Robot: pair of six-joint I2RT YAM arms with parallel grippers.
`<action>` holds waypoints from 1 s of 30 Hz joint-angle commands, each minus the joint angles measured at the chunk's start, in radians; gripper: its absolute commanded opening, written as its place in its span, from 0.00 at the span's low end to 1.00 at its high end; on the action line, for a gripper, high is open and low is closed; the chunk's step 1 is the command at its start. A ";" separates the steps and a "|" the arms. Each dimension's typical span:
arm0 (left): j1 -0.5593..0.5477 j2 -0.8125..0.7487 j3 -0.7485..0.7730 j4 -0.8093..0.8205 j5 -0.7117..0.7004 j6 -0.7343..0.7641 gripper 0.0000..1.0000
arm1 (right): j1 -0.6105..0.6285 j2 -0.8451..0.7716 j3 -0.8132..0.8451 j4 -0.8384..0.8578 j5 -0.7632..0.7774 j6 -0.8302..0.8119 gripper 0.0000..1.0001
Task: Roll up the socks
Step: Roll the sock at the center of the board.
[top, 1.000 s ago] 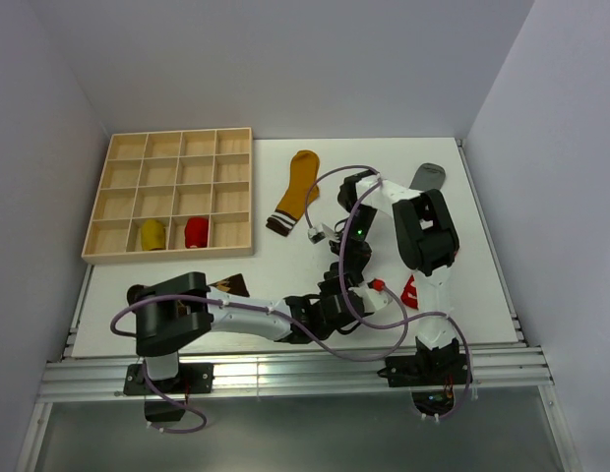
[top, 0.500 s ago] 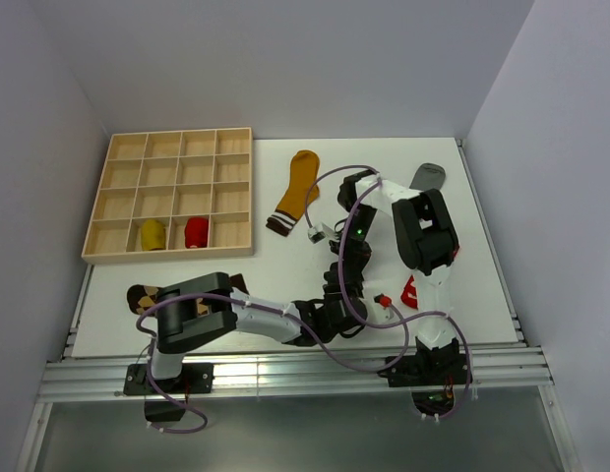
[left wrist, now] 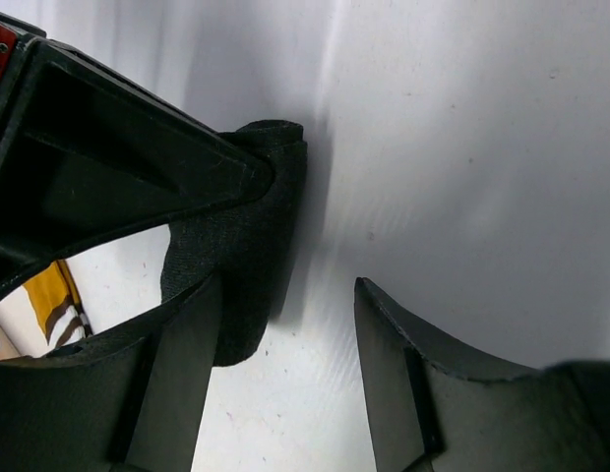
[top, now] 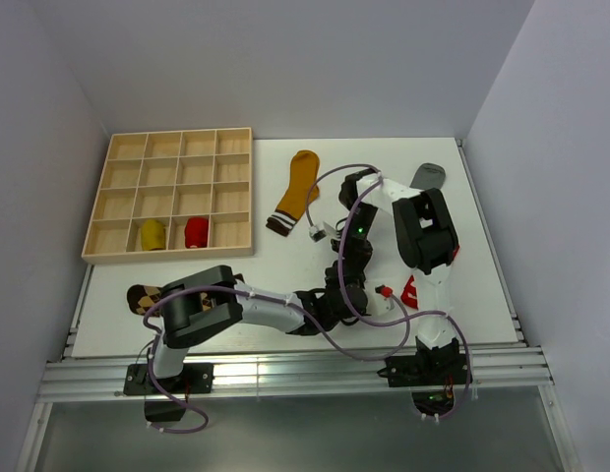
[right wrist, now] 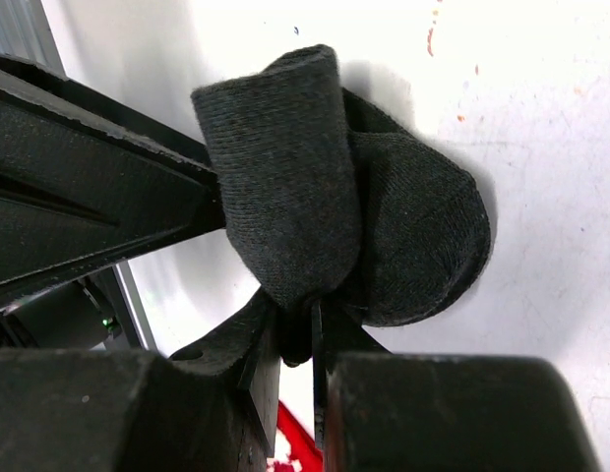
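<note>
My right gripper (right wrist: 295,317) is shut on a black sock (right wrist: 315,197), which is folded into a thick bundle just above the white table. In the top view it (top: 347,273) hangs at centre front. My left gripper (left wrist: 285,295) is open, low over the table. The black sock (left wrist: 248,258) lies against its left finger, and the sock's end reaches into the gap between the fingers. In the top view it (top: 335,301) meets the right gripper; the sock is hard to pick out there.
A flat mustard sock (top: 298,187), a grey sock (top: 429,177), a red printed sock (top: 410,292) and a brown argyle sock (top: 146,296) lie around. The wooden grid tray (top: 172,193) at back left holds a yellow bundle (top: 152,234) and a red bundle (top: 195,231).
The left arm's upper links swung right, uncovering more of the argyle sock. Its gripper edged closer under the right gripper. The right arm stayed put, holding the black sock.
</note>
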 commanded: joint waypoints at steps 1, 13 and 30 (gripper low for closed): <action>0.032 0.034 0.036 -0.010 0.075 0.009 0.60 | -0.005 0.039 0.014 -0.014 0.048 -0.016 0.02; 0.096 0.050 0.066 -0.127 0.253 -0.040 0.51 | -0.005 0.045 0.016 -0.028 0.048 -0.024 0.02; 0.178 0.101 0.154 -0.282 0.538 -0.138 0.47 | -0.005 0.054 0.013 -0.040 0.053 -0.023 0.02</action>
